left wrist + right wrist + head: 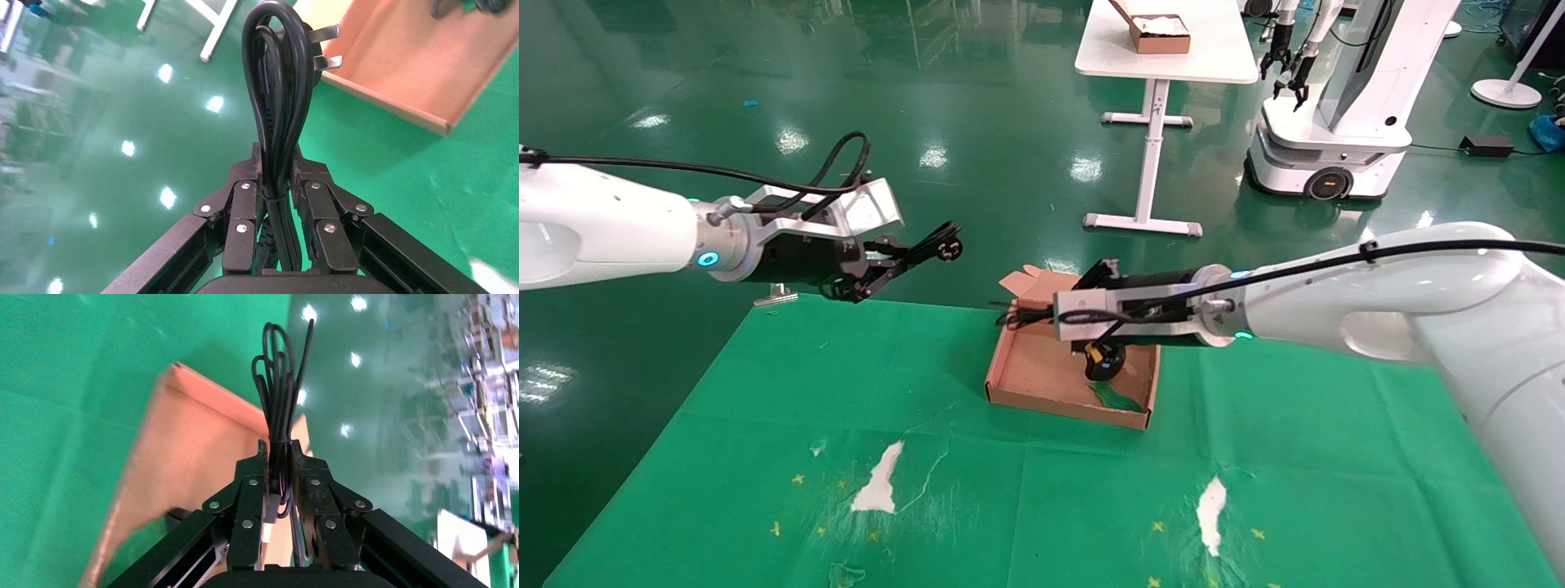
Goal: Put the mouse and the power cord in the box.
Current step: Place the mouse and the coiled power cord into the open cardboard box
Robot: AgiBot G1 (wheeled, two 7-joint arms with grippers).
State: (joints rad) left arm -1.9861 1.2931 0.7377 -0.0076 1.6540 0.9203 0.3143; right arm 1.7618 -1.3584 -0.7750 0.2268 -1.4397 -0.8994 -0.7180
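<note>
- While the right gripper (pixel 1024 314) hangs over the box (pixel 1042 371), its fingers pinch the bundled thin cable of the mouse (pixel 1104 361), so the black body dangles low inside the box, toward its 3 o'clock wall and just above the green scrap (pixel 1120 400).
- In the right wrist view the cable loops (pixel 278 386) stick out past the clamped fingertips (pixel 264 454), with the box's edge and the green floor beyond it behind them.
- To finish this step well, the right arm should probably lower until the mouse body rests on the floor, then release with the loops over the floor, not over the 12 o'clock flap (pixel 1030 283).
- At about 9 o'clock from the box, well apart and raised above the green cloth (pixel 764 425), the left gripper (pixel 903 255) is pressed together on the power cord (pixel 278 92), whose folded bundle and pronged plug (pixel 324 46) project beyond the fingers.
- The left arm would do best to wait until the right arm clears, since both cannot share the space over the box.
- The stiff cord may spring open on release, so a low, centred drop looks safest.
</note>
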